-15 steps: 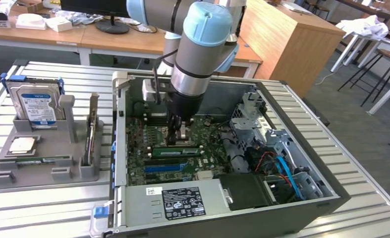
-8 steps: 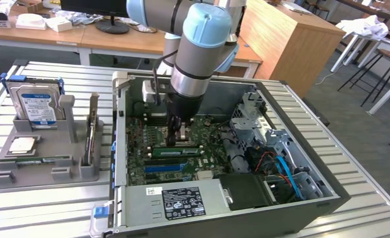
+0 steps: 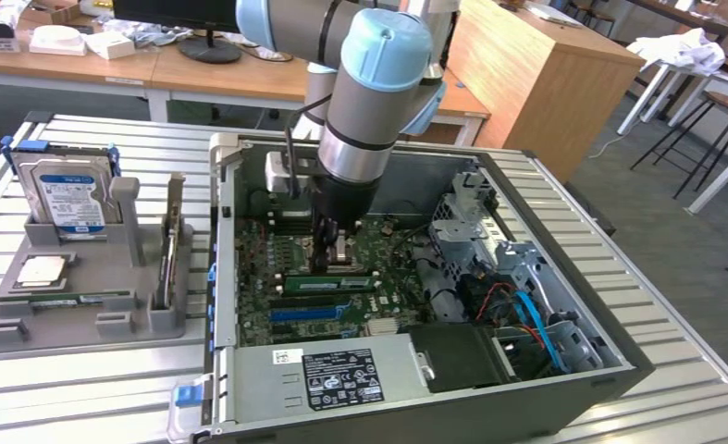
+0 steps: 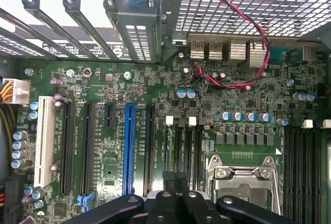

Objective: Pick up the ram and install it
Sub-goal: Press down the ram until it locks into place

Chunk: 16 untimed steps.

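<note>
Ram at the motherboard slots

End effector (image 3: pixel 337 261) (image 4: pixel 176 203) is down inside the open computer case (image 3: pixel 610 365) on the counter (image 3: pixel 92 393), fingers closed together. The ram (image 3: pixel 339 283) lies along the motherboard (image 4: pixel 103 79) slots directly beneath them; they do not grip it.

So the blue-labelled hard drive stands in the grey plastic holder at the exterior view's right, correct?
Not right: left. The exterior view shows the blue-labelled hard drive standing in the grey plastic holder at that view's left.
</note>
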Each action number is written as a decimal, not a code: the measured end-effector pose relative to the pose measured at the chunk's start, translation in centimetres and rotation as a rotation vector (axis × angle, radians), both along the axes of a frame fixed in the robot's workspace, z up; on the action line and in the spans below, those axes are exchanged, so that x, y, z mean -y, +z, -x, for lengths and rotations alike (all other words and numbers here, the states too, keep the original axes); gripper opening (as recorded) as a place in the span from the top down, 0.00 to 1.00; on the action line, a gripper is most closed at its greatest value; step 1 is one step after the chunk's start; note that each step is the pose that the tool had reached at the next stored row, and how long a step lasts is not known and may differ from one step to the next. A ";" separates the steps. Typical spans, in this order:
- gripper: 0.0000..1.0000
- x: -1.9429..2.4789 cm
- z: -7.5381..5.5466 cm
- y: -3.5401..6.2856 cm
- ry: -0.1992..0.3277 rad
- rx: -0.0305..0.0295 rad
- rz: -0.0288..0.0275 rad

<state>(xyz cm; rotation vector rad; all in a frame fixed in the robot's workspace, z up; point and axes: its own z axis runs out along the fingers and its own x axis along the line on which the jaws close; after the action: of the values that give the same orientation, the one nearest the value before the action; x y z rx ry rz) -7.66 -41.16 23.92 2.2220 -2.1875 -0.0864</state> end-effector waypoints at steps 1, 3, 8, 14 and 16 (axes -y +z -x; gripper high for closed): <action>0.90 0.00 0.0 -0.02 0.000 0.0001 0.0000; 0.90 0.00 0.0 -0.08 0.000 0.0001 -0.0001; 0.90 0.04 0.0 -0.09 0.000 0.0001 -0.0001; 0.90 0.14 0.0 -0.13 0.000 0.0001 -0.0001; 0.90 0.15 0.0 -0.25 0.000 0.0001 0.0000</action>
<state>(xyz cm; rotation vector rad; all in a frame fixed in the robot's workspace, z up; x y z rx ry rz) -7.66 -41.30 23.67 2.2221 -2.1875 -0.0863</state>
